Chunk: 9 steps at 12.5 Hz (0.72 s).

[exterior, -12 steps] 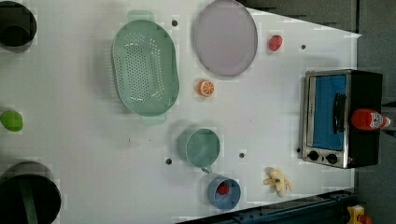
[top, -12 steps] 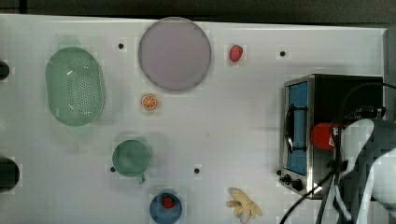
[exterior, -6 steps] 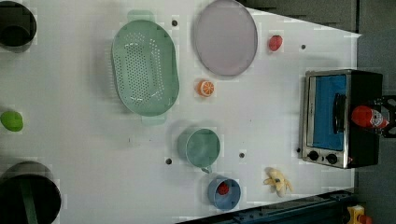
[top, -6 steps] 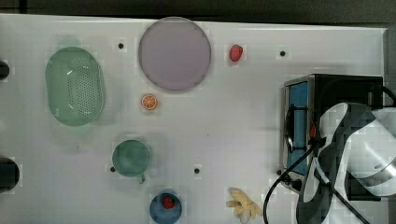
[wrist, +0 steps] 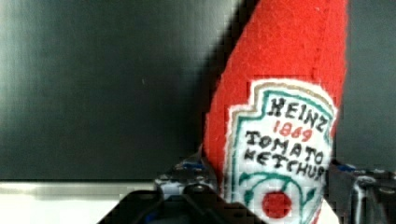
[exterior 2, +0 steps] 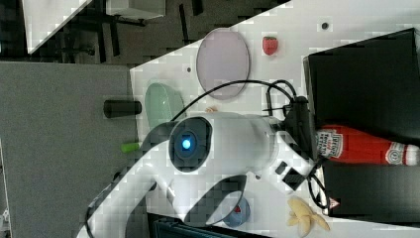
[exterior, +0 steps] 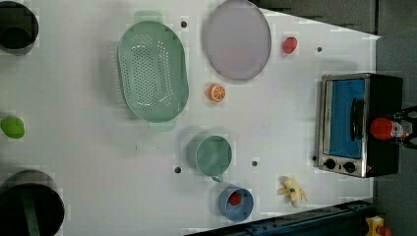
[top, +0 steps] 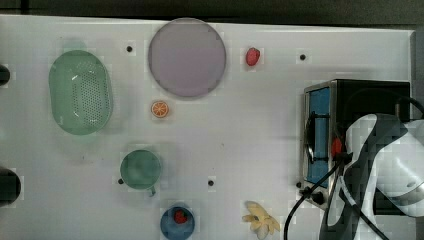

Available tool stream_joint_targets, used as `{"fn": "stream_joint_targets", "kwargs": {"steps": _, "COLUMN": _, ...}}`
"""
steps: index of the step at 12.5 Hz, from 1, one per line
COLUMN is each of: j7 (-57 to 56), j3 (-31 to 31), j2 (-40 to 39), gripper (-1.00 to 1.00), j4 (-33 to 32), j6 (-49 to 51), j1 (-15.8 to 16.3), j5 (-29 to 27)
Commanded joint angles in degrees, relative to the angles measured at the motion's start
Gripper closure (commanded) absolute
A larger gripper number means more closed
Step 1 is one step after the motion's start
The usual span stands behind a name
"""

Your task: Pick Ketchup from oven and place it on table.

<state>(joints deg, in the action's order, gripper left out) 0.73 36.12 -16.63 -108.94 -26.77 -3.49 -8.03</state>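
The ketchup (exterior 2: 356, 146), a red bottle with a white label and white cap, lies on its side on the black top of the oven (exterior 2: 361, 74). From above, a small red patch of the ketchup (top: 336, 146) shows beside the white arm. My gripper (wrist: 273, 182) is shut on the ketchup (wrist: 280, 93), one dark finger against each side of its lower body. In the left view the gripper (exterior: 404, 129) straddles the ketchup (exterior: 383, 129) over the oven (exterior: 344, 118). The oven (top: 370, 95) sits at the right end of the white table (top: 250, 140).
On the table lie a purple plate (top: 186, 56), a strawberry (top: 252, 56), a green colander (top: 80, 92), an orange half (top: 160, 108), a green cup (top: 141, 169), a blue bowl (top: 177, 221) and a banana (top: 260, 219). Black cables hang by the oven's front.
The arm has moved in over the oven's top, covering most of the ketchup in the top view. The fingers have closed in from wide open onto the bottle.
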Motion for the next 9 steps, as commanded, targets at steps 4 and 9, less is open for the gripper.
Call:
{"fn": "stream_joint_targets", "kwargs": {"steps": 4, "j7": 1.81, "j3": -15.15, "j2": 8.31, "gripper": -0.23, "j4": 9.81, "j6": 6.87, "j1": 10.4, "j5": 2.45}}
{"fn": "stream_joint_targets", "kwargs": {"steps": 9, "j7": 1.81, "j3": -25.91, "j2": 8.29, "gripper": -0.23, "j4": 1.73, "j6": 5.07, "j1": 12.83, "j5": 2.46}}
